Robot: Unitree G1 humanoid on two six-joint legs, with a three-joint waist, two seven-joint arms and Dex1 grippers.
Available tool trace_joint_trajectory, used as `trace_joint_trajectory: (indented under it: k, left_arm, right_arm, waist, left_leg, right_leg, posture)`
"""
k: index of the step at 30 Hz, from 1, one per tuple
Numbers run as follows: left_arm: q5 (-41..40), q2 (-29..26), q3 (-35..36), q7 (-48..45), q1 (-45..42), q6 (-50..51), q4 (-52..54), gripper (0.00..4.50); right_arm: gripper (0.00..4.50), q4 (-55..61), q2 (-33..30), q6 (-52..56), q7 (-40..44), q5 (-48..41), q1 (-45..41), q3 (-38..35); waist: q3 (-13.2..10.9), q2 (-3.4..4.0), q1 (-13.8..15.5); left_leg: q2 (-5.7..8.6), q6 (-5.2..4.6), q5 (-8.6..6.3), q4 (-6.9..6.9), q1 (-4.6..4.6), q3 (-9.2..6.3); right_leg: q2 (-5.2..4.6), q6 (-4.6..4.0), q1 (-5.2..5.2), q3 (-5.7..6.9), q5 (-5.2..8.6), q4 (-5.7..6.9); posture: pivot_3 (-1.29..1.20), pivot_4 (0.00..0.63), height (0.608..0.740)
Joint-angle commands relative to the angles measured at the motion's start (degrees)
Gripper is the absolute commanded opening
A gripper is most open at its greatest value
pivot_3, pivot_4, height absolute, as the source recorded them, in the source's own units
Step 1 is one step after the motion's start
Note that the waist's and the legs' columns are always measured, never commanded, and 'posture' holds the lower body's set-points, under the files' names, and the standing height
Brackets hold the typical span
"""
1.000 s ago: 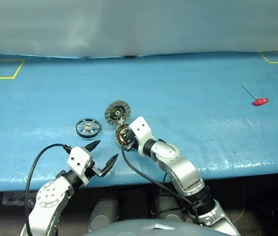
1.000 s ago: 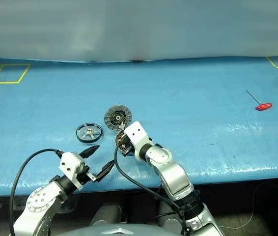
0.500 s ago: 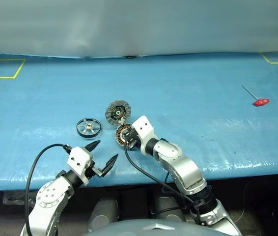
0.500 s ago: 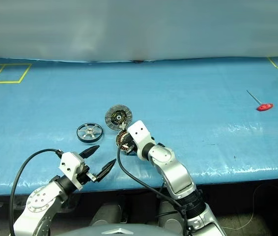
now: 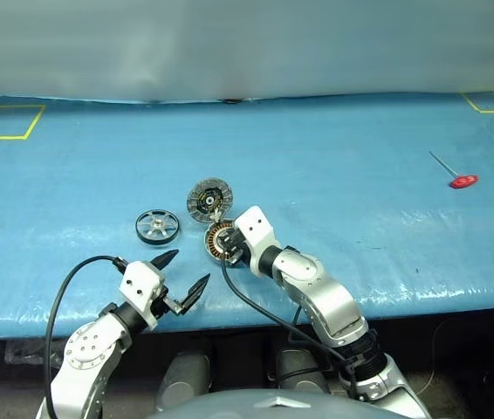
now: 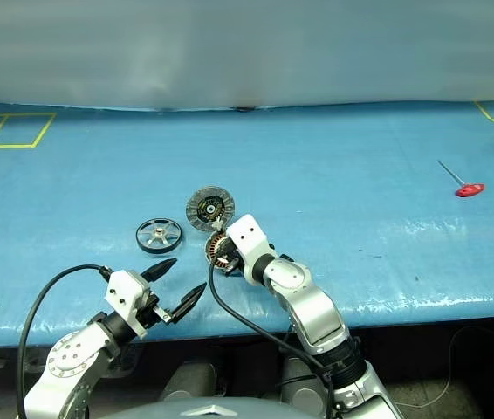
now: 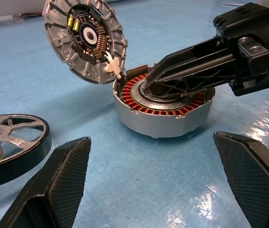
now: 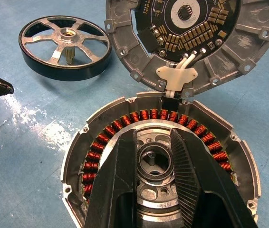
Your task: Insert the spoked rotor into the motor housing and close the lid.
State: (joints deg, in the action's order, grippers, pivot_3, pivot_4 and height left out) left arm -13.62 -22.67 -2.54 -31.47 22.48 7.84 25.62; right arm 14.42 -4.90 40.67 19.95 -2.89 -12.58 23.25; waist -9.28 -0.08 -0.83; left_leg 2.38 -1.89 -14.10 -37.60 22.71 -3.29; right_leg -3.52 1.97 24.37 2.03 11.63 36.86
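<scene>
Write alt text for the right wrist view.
The right gripper reaches into the motor housing, its black jaws flanking the silver hub inside the copper coils. The lid leans open behind it, and the spoked rotor lies apart on the blue table.

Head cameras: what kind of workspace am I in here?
Probably a test bench for assembly work: a table under blue sheeting with yellow taped squares, loose motor parts like the motor housing, and a red-handled tool.
</scene>
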Motion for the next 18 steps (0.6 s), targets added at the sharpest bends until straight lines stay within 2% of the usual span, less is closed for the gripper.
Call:
trace_joint_trajectory:
  k: [1, 4, 10, 13, 18]
  left_arm:
    - [-0.1, -0.2, 0.4, -0.1, 0.2, -0.8, 0.7, 4.5]
    - [-0.2, -0.2, 0.4, 0.0, 0.2, -0.7, 0.7, 4.5]
    - [-0.3, -0.3, 0.5, -0.2, 0.2, -0.7, 0.8, 4.5]
    - [-0.3, -0.3, 0.5, -0.2, 0.1, -0.8, 0.7, 4.5]
    - [-0.1, -0.3, 0.3, -0.2, -0.1, -0.9, 0.6, 4.5]
  right_arm:
    - [1.97, 1.1, 0.7, -0.3, -0.2, -0.4, 0.0, 0.3]
    - [2.91, 3.4, 1.0, 0.4, -0.2, -1.2, -0.4, -1.0]
    - [2.91, 11.6, 0.6, 4.9, 0.7, -4.5, -1.8, -3.7]
    - [2.29, 13.6, 0.6, 6.7, 0.6, -5.9, -1.8, -4.6]
    - [0.68, 12.9, -0.9, 7.6, -0.1, -5.3, -1.4, -3.0]
  waist:
    - [0.0, 0.0, 0.0]
    - [0.0, 0.0, 0.1]
    - [0.0, 0.0, 0.1]
    - [0.0, 0.0, 0.1]
    - [0.0, 0.0, 0.1]
  left_leg:
    - [0.0, 0.0, 0.0, 0.0, 0.0, 0.0]
    - [0.01, 0.0, 0.0, 0.0, 0.0, 0.0]
    - [0.01, 0.0, 0.0, 0.0, 0.04, 0.0]
    - [-0.01, 0.0, 0.0, 0.0, 0.03, -0.01]
    - [0.0, 0.0, 0.0, 0.0, 0.03, -0.01]
  right_leg:
    - [0.0, 0.0, 0.01, 0.0, 0.0, 0.0]
    - [0.0, 0.0, 0.01, 0.0, 0.0, 0.0]
    - [0.0, 0.02, 0.01, 0.0, -0.01, 0.0]
    - [-0.02, 0.02, 0.01, 0.0, 0.0, 0.0]
    - [-0.02, 0.0, 0.03, 0.01, 0.0, -0.01]
  posture:
    - [0.0, 0.15, 0.74]
    - [0.0, 0.15, 0.74]
    - [0.0, 0.15, 0.74]
    - [0.0, 0.15, 0.74]
    - [0.0, 0.15, 0.74]
